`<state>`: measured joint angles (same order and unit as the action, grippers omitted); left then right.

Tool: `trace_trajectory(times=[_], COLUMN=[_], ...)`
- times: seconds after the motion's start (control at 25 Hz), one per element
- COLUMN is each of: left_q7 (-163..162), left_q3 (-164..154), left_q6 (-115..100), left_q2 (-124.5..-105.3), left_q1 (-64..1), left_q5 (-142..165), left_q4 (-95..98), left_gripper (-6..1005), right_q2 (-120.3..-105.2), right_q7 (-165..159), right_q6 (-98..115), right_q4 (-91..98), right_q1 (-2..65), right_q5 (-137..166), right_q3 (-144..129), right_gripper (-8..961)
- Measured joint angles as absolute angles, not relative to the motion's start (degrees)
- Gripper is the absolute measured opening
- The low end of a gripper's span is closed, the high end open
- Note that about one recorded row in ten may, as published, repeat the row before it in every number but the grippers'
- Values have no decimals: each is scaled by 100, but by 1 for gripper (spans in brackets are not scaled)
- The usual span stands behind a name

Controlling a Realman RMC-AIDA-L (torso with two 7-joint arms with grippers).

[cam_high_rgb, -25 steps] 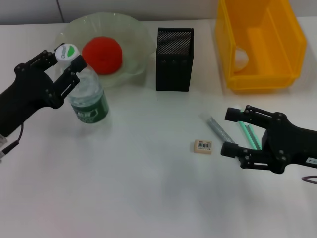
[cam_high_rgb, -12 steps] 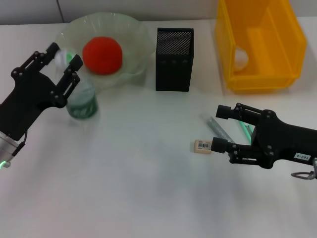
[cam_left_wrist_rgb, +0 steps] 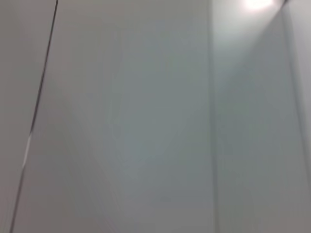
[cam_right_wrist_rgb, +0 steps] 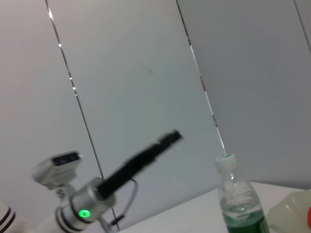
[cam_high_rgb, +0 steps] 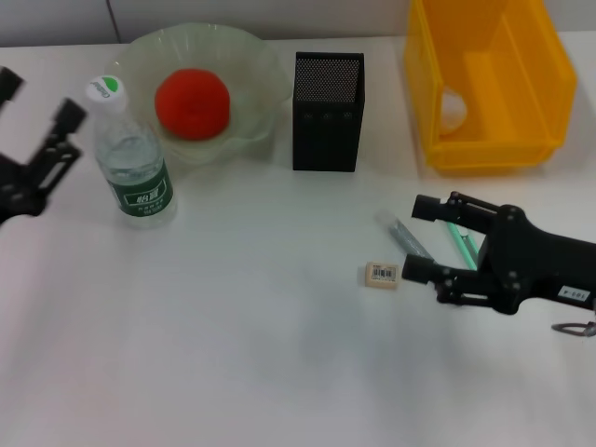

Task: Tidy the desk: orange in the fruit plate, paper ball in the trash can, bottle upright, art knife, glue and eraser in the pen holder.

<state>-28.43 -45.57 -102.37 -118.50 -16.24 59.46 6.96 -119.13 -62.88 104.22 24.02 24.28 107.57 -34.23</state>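
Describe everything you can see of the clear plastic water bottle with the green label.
The clear plastic water bottle stands upright on the white table, just in front of the pale green fruit plate. It has a white cap with a green mark, a ribbed see-through body and a dark green label band. Nothing grips it; the open left gripper is beside it, apart.

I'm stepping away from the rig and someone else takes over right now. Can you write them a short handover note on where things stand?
Left gripper: open, empty, at the desk's left edge, apart from the bottle.
Right gripper: open, empty, low over the desk, beside the eraser and the grey stick.
Done: orange in the fruit plate; bottle upright in front of the plate; a white ball that looks like the paper lies in the yellow bin.
Left: eraser, grey stick and green stick lie on the desk and must go into the black pen holder.
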Motion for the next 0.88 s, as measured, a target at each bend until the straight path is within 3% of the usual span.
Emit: trace_trajectory(times=[0.24, 0.28, 0.32, 0.4, 0.6, 0.88], left_q7=[-4196, -4196, -4642, -4835, -4953, -5108], left_q3=[-5197, -5197, -5437, -5449, -5380, -5434], left_q6=[-10861, -10861, -10864, -10805, -10488, -9637], left_q2=[-11503, -11503, -11329, -11297, -11400, -11607], left_q1=[-1192, -1192, -1322, -1507, -1747, -1918], left_q5=[7004, 7004, 7853, 8472, 9149, 9357], left_q4=[2145, 2145, 2499, 2575, 2578, 2571], left_gripper=[763, 763, 763, 758, 754, 753], right_q2=[-11846, -11840, -11838, -11882, -11900, -11906], right_q7=[-7055, -7539, -8016, -9904, -12687, -14391], right_q6=[10596, 10608, 10602, 10571, 10568, 10434], right_q4=[3057, 3447, 3880, 5631, 8138, 8760], right_q1=[2406, 2398, 2392, 2364, 2639, 3348], right_q5=[10726, 10737, 10754, 11089, 12789, 14926], right_q3=[-3062, -3036, -3036, -3272, -4290, -5830], right_gripper=[851, 850, 849, 848, 844, 840])
